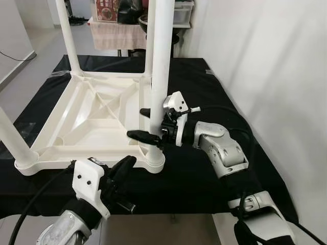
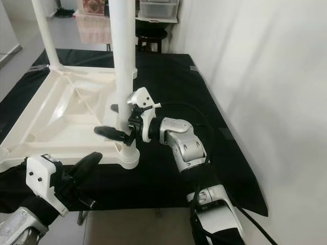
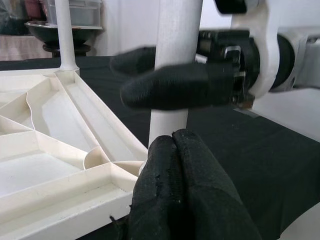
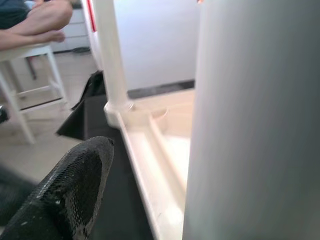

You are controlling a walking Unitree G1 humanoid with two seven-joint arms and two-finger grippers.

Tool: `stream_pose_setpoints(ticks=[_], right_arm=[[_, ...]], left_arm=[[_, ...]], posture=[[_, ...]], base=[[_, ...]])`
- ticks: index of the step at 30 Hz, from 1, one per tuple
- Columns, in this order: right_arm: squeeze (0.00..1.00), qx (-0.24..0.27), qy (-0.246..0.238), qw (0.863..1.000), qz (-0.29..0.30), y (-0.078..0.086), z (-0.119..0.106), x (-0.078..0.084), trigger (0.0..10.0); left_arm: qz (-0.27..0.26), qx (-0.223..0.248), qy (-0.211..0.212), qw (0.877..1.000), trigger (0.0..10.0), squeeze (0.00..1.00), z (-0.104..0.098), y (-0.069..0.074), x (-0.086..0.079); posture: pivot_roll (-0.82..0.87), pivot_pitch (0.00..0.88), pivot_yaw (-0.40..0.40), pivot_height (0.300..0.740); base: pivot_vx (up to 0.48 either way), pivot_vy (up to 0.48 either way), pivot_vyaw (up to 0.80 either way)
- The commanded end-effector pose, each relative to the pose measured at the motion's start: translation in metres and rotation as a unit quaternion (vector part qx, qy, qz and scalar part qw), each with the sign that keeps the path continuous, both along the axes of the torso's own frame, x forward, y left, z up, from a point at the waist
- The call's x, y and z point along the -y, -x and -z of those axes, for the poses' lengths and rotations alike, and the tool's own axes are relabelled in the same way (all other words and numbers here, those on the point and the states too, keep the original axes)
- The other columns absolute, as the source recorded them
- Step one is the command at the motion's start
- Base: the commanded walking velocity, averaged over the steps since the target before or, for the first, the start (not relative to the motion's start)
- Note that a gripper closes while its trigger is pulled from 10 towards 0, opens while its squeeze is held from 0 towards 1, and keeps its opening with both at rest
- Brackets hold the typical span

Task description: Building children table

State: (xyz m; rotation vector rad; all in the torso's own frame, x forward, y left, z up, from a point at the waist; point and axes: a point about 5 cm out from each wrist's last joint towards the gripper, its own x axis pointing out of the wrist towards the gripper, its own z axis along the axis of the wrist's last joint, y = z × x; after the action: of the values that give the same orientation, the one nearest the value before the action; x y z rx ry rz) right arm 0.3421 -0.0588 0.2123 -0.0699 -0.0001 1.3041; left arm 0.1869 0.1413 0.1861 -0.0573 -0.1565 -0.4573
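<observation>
- The black cloth (image 1: 204, 97) covers the work surface, with bare margin on the robot's right running to the white wall (image 1: 276, 76).
- The white tabletop (image 1: 97, 115) lies upside down on the cloth, its near edge close to the cloth's front border.
- The near-right leg (image 1: 161, 61) stands upright in its corner socket (image 1: 153, 159).
- The right gripper (image 1: 149, 124) is open around that leg low down, one finger either side.
- The left gripper (image 1: 122, 171), fingers pressed together and holding nothing, sits just in front of the socket.
</observation>
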Motion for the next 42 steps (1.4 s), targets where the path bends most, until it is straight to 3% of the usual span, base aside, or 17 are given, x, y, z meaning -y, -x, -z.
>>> stream_pose_setpoints(ticks=[1,7,8,9,19,21,25,26,29,30,31,32,34,36,40,41,42], right_arm=[[0.0,0.004,0.013,0.999,-0.03,-0.002,-0.002,-0.004,10.0],[0.0,-0.025,0.025,0.995,-0.095,-0.008,-0.003,-0.002,10.0],[0.0,-0.038,0.025,0.993,-0.113,-0.009,0.0,-0.001,3.6],[0.0,-0.041,0.023,0.992,-0.113,-0.009,0.001,0.0,0.0],[0.0,-0.033,0.01,0.996,-0.078,-0.016,0.003,0.013,0.0],[0.0,-0.02,-0.004,1.0,-0.003,-0.02,0.002,0.028,0.0],[0.0,-0.023,-0.001,0.999,0.042,-0.018,0.008,0.032,0.0],[0.0,-0.031,0.009,0.995,0.096,-0.011,0.02,0.03,0.0],[0.0,-0.036,0.015,0.99,0.136,-0.005,0.028,0.029,0.0],[0.0,-0.033,0.011,0.964,0.262,0.0,0.038,0.025,0.0],[0.0,-0.033,0.011,0.964,0.262,0.0,0.038,0.025,0.0],[0.0,-0.059,0.002,0.941,0.334,0.017,0.052,0.017,0.0],[0.0,-0.059,0.017,0.933,0.355,0.033,0.063,0.005,0.0],[0.0,-0.05,0.006,0.928,0.368,0.037,0.063,-0.002,0.0],[0.0,-0.033,0.01,0.936,0.351,0.031,0.062,-0.009,0.0],[0.0,-0.03,0.014,0.935,0.354,0.024,0.062,-0.008,10.0],[0.0,-0.03,0.015,0.934,0.354,0.023,0.061,-0.008,10.0]], left_arm=[[0.002,-0.005,0.002,1.0,10.0,0.0,0.002,0.002,0.001],[0.001,-0.007,0.001,1.0,10.0,0.0,0.002,0.003,0.001],[0.001,-0.008,0.0,1.0,10.0,0.0,0.002,0.004,0.001],[0.001,-0.008,0.0,1.0,10.0,0.0,0.002,0.004,0.001],[0.001,-0.009,0.001,1.0,10.0,0.0,0.001,0.004,0.001],[0.002,-0.009,0.002,1.0,10.0,0.0,0.001,0.004,0.0],[0.002,-0.008,0.002,1.0,10.0,0.0,0.001,0.004,0.0],[0.002,-0.008,0.002,1.0,10.0,0.0,0.001,0.004,0.0],[0.002,-0.008,0.001,1.0,10.0,0.0,0.001,0.004,-0.001],[0.002,-0.007,0.001,1.0,10.0,0.0,0.0,0.004,-0.002],[0.002,-0.007,0.001,1.0,10.0,0.0,0.0,0.004,-0.002],[0.001,-0.007,0.0,1.0,10.0,0.0,0.0,0.004,-0.003],[0.001,-0.007,-0.001,1.0,10.0,0.0,0.0,0.004,-0.004],[0.0,-0.008,-0.002,1.0,10.0,0.0,0.001,0.003,-0.005],[0.003,-0.009,-0.002,1.0,10.0,0.0,0.002,0.001,-0.004],[0.005,-0.009,-0.002,1.0,10.0,0.0,0.002,0.001,-0.003],[0.004,-0.009,-0.002,1.0,10.0,0.0,0.002,0.001,-0.003]], posture=[[0.05,0.076,-0.093,0.74],[0.06,0.083,-0.092,0.74],[0.07,0.085,-0.091,0.74],[0.07,0.085,-0.091,0.74],[0.06,0.087,-0.088,0.74],[0.05,0.088,-0.082,0.74],[0.05,0.093,-0.084,0.74],[0.05,0.096,-0.089,0.74],[0.05,0.096,-0.089,0.74],[0.05,0.104,-0.088,0.74],[0.05,0.104,-0.088,0.74],[0.05,0.107,-0.083,0.74],[0.06,0.1,-0.074,0.74],[0.06,0.086,-0.062,0.74],[0.06,0.079,-0.076,0.74],[0.07,0.073,-0.078,0.74],[0.07,0.073,-0.078,0.74]], base=[[0.0,0.0,0.0],[0.0,0.0,0.0],[0.0,0.0,0.0],[0.0,0.0,0.0],[0.0,0.0,0.0],[0.0,0.0,0.0],[0.0,0.0,0.0],[0.0,0.0,0.0],[0.0,0.0,0.0],[0.0,0.0,0.0],[0.0,0.0,0.0],[0.0,0.0,0.0],[0.0,0.0,0.0],[0.0,0.0,0.0],[0.0,0.0,0.0],[0.0,0.0,0.0],[0.0,0.0,0.0]])
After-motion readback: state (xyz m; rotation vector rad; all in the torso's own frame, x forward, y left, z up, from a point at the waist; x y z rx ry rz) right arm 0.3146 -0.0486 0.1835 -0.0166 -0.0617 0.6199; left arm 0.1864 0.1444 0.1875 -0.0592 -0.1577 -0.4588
